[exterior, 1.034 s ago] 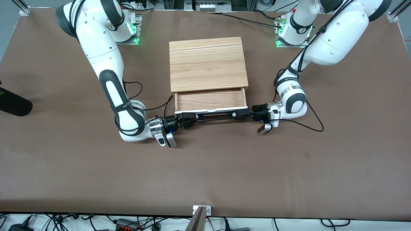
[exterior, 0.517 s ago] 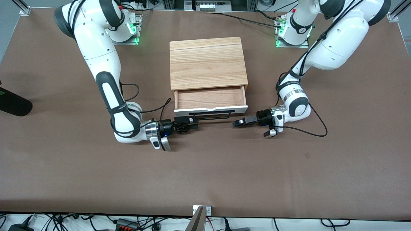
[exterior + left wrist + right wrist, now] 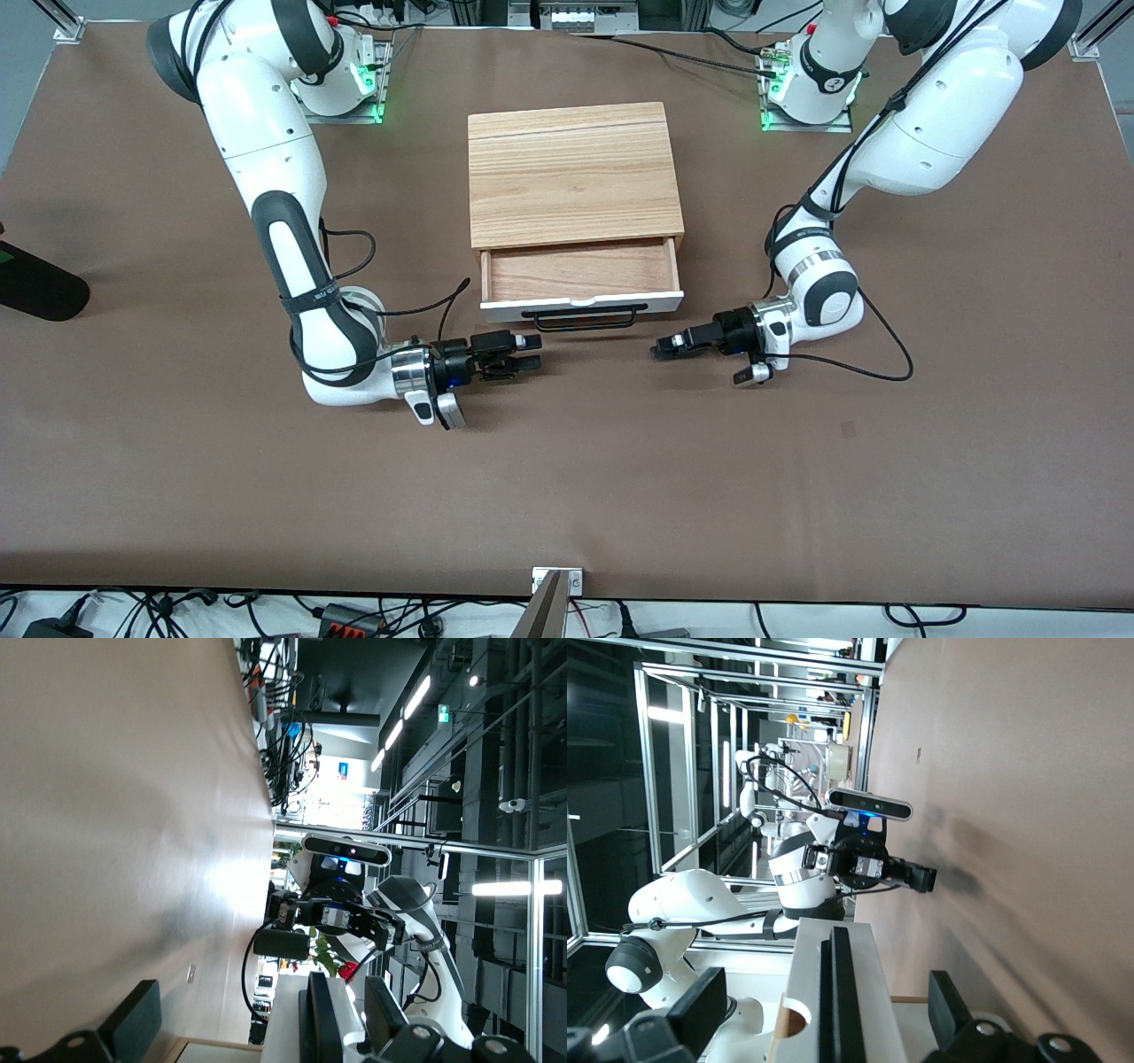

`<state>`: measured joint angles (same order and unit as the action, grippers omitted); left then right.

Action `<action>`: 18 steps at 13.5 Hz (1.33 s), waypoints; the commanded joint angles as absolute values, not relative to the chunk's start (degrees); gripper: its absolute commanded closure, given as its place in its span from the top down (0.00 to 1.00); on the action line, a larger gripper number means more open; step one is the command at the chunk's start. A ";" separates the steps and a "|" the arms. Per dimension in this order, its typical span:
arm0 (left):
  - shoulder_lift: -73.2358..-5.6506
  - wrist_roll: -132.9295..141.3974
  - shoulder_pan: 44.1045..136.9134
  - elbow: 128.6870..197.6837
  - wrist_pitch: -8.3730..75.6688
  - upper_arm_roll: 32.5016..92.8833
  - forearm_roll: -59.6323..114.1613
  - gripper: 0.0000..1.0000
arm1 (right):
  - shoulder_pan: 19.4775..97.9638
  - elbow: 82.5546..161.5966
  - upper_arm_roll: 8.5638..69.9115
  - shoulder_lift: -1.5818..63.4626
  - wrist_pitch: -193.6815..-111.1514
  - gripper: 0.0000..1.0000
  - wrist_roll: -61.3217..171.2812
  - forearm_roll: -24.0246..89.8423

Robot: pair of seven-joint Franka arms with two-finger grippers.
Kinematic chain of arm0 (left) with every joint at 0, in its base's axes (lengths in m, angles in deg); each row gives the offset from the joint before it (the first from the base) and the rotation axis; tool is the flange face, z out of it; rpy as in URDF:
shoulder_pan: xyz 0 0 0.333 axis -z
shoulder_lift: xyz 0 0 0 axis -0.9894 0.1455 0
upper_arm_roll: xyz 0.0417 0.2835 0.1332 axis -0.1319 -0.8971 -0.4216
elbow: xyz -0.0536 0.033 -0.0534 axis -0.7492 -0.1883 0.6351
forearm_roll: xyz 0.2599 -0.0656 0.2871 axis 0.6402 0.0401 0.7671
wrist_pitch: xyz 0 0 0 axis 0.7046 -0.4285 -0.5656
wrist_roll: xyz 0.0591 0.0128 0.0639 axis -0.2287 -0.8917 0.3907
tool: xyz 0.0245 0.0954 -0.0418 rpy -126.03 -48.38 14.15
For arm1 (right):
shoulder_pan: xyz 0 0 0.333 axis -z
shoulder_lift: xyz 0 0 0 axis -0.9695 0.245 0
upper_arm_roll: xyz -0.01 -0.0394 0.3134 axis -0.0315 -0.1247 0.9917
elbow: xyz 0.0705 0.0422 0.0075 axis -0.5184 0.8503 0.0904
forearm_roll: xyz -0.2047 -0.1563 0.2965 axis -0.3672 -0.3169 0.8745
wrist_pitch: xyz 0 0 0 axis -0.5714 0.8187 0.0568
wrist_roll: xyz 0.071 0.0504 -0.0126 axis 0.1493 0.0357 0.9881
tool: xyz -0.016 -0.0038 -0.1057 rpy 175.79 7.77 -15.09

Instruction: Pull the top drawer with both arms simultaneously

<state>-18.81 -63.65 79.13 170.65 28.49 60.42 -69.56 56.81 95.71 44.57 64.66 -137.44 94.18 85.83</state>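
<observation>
Drawer position first: we see the top drawer [image 3: 580, 276] pulled partly out of its wooden box [image 3: 574, 175], its black handle [image 3: 584, 318] facing the front camera. Our right gripper [image 3: 530, 353] sits low over the table at about seven o'clock from the handle, fingers apart and holding nothing. Our left gripper [image 3: 662, 347] sits low at about five o'clock, also clear of the handle; its fingers are apart too.

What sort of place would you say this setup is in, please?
Probably a robotics lab: two arms bolted to a brown table, cables along its edge, and an aluminium frame with strip lights around a wooden box.
</observation>
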 commanded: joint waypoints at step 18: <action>-40.61 -26.32 61.07 150.77 10.21 60.01 14.68 1.00 | 56.75 88.79 38.02 44.31 -132.35 1.00 69.46 20.95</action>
